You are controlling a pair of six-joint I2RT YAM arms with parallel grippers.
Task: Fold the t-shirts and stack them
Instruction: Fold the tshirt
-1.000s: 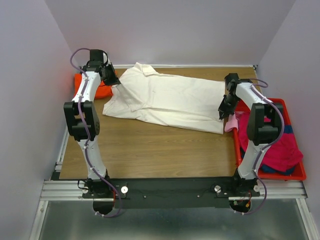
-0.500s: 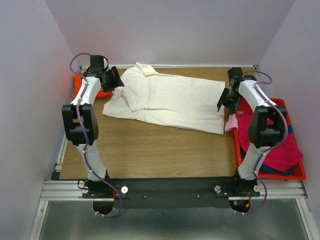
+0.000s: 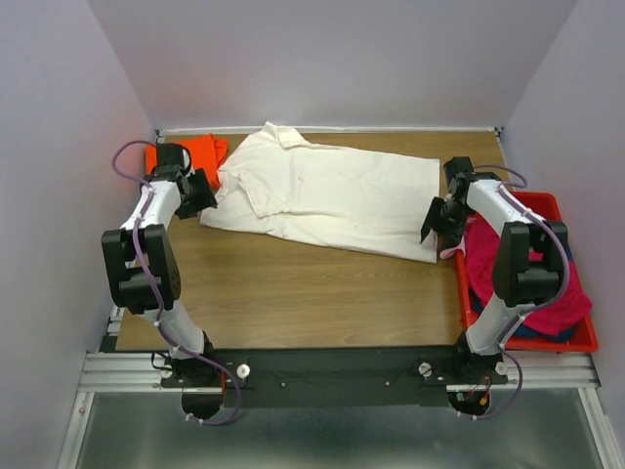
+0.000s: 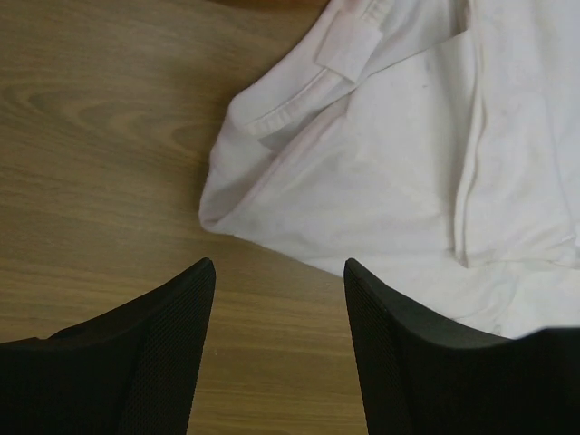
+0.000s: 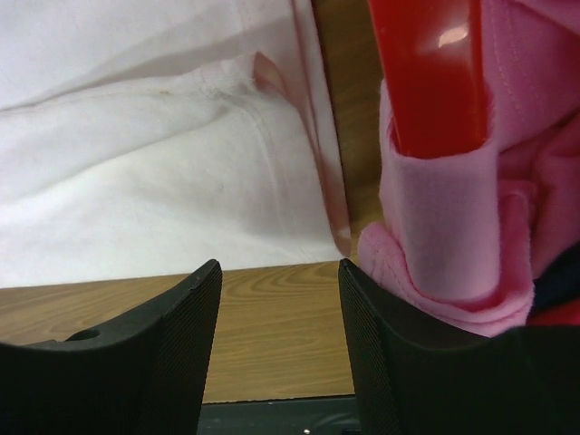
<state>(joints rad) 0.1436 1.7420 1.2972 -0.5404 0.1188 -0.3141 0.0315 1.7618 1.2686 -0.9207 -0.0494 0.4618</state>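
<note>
I see the orange t-shirt [image 3: 200, 149] at the worktop's [image 3: 293, 283] far-left corner partly hidden by my left arm [image 3: 156, 210], the cream t-shirt [image 3: 332, 195] flat and creased along the far edge, and the left claw [image 4: 276, 272] and right claw [image 5: 279, 272] wide and empty at its ends.

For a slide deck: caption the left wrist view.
Open left gripper poised over the wooden table, just short of the rumpled collar end of the cream-white shirt.
</note>
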